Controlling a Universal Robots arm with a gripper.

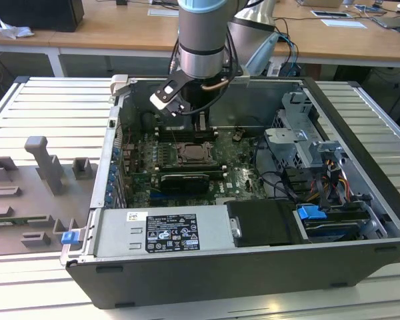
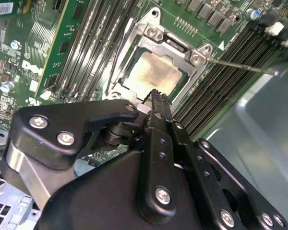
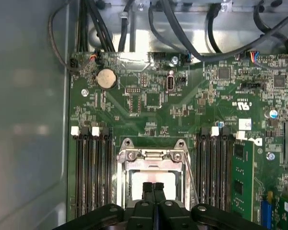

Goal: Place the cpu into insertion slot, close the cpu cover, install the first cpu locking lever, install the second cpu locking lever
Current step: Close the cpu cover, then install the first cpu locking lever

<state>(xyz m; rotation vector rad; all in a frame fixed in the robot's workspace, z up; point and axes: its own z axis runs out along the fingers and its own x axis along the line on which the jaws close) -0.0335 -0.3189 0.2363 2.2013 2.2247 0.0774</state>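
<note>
Over cpu (image 2: 156,74) framed by cpu cover (image 2: 175,45): pincer (image 2: 157,94) closed, empty; memory slots (image 2: 221,91) flanking, lever rod (image 2: 240,64) alongside.

Coin battery (image 3: 106,78) on motherboard (image 3: 153,110); grey fixture (image 1: 45,163) outside computer case (image 1: 220,280).

Your hand (image 3: 153,188) hangs over the cpu cover (image 3: 152,160), hemmed by memory slots (image 3: 91,167) on both flanks. You find open room toward the bare case wall (image 3: 29,120). Black cables (image 3: 182,28) crowd one edge of the circuit board (image 3: 149,103), and a thin metal lever (image 2: 240,65) juts out beside that cover.
</note>
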